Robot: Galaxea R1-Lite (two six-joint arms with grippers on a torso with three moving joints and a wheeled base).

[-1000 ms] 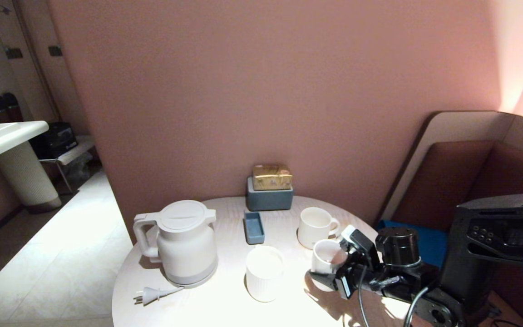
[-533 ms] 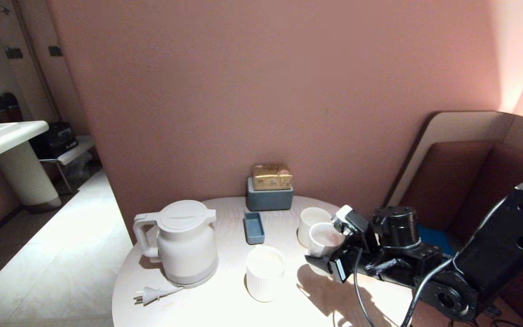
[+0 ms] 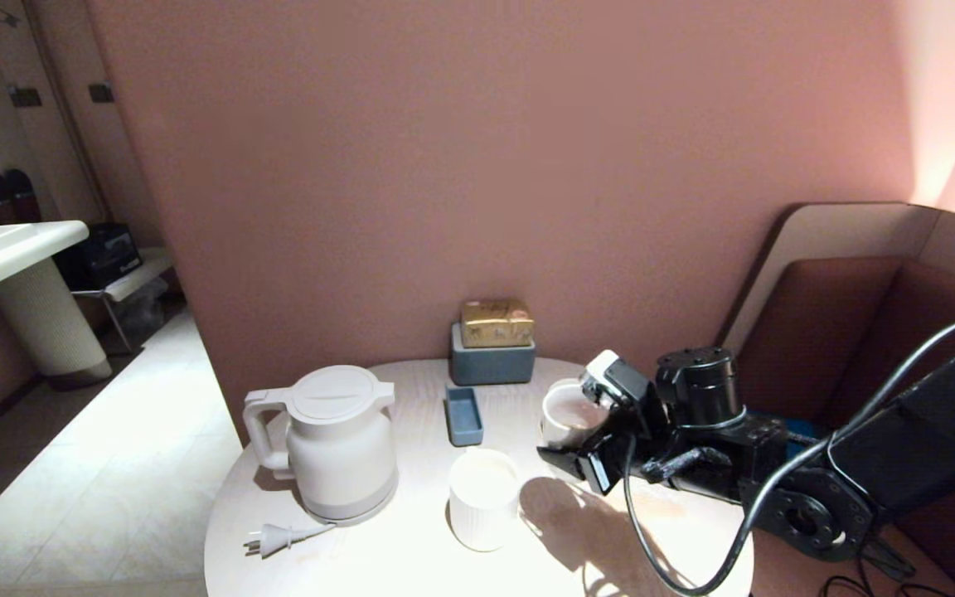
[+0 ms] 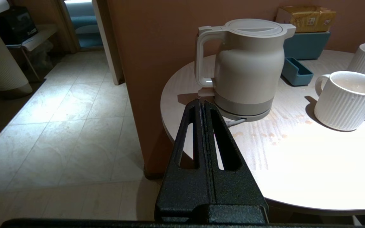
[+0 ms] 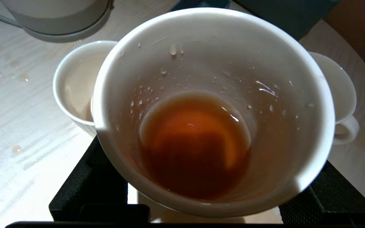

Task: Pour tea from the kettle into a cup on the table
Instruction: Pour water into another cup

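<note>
My right gripper (image 3: 581,439) is shut on the small white cup (image 3: 567,417) and holds it upright above the table (image 3: 395,572), right of centre. The right wrist view looks down into the cup (image 5: 214,41), where a shallow pool of reddish-orange tea (image 5: 195,145) lies and droplets cling to the inner wall. The white kettle (image 3: 336,444) stands on its base at the table's left, lid closed. My left gripper (image 4: 202,103) is shut and empty, parked off the table's left edge, pointing at the kettle (image 4: 249,63).
A ribbed cup with a handle stands at the front centre. The white mug (image 5: 344,95) sits below and behind the held cup. A blue tray (image 3: 463,414), a blue box with a gold packet (image 3: 492,348), the kettle's plug (image 3: 278,539) and spilled drops (image 4: 274,136) are on the table.
My right arm has lifted the cup off the table and carried it up and to the left, so that it now hangs in front of the mug. The left arm has not moved.
</note>
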